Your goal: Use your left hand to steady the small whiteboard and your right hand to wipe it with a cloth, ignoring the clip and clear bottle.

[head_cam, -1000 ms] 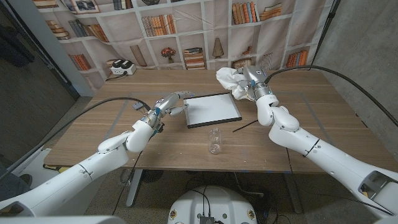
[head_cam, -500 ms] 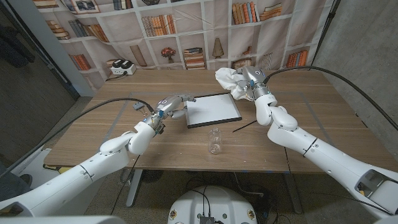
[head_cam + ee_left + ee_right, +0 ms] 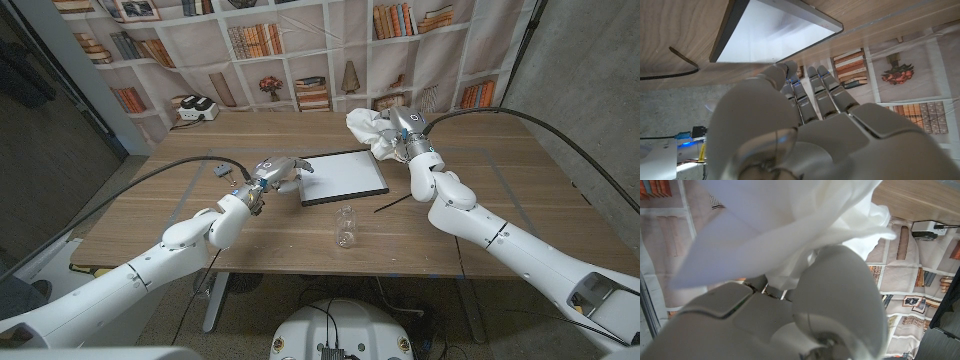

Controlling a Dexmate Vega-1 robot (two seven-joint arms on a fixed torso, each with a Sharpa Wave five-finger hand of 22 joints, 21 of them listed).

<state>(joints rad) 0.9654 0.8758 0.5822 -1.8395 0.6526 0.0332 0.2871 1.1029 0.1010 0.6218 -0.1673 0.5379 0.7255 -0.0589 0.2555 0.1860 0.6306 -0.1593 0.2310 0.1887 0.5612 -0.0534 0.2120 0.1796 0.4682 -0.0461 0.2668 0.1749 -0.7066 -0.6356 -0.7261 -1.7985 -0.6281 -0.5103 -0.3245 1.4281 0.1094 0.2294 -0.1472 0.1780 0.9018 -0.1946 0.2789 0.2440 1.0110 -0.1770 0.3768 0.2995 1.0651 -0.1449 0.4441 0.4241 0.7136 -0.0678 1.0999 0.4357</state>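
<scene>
Toward the left edge of the wooden table (image 3: pixel 520 190), a small metal clip (image 3: pixel 220 171) lies on the boards. Just right of it, the left hand (image 3: pixel 281 170) reaches in with its fingers (image 3: pixel 822 87) spread and holding nothing, the fingertips at the left edge of the small whiteboard (image 3: pixel 342 176); whether they actually touch the frame cannot be told from the head view. In the left wrist view the hand (image 3: pixel 805 135) stretches toward the board's dark frame (image 3: pixel 775 32) (its white face looks clean from here). The board lies flat near the middle of the table, slightly turned. In front of it, nearer the front edge, a clear bottle (image 3: pixel 345 227) stands upright, apart from the board. A thin dark cable (image 3: pixel 391 203) lies off the board's front right corner. Beyond the board's far right corner, the right hand (image 3: pixel 398 134) grips a bunched white cloth (image 3: pixel 366 126), raised above the table and clear of the board; the right wrist view shows the cloth (image 3: pixel 790 225) billowing out of that hand (image 3: pixel 785 320).
</scene>
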